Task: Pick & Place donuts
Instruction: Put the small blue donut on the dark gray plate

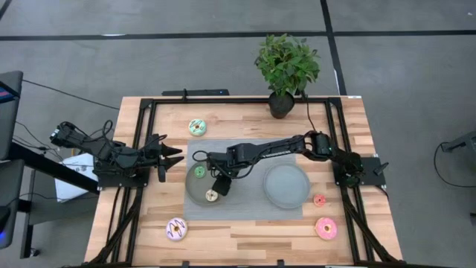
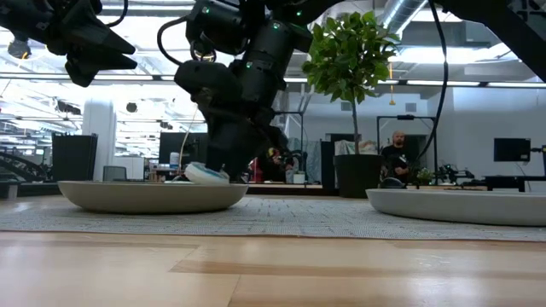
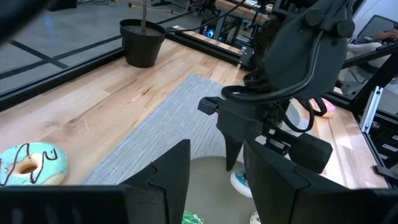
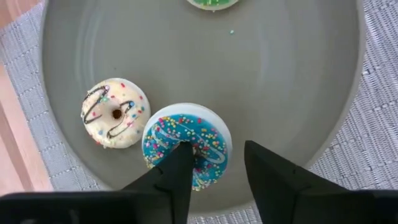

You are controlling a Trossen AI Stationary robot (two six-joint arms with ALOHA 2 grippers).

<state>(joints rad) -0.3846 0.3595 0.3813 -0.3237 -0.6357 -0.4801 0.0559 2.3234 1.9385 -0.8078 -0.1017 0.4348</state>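
Observation:
My right gripper hangs open, pointing steeply down, over the left grey plate. A blue-iced donut with a white underside lies tilted in that plate under the fingers; one fingertip stands over its hole, the other is clear of its rim. Beside it in the plate lie a white sprinkled donut and a green donut. My left gripper waits open above the table's left side. My right gripper comes at the blue donut from above, one fingertip over the hole. Whether that fingertip touches the donut, I cannot tell. The donut rests on the plate, tilted.
A second grey plate sits on the grey mat to the right. On the wood lie a mint donut, a purple-white donut, a pink donut and a small red donut. A potted plant stands at the far edge.

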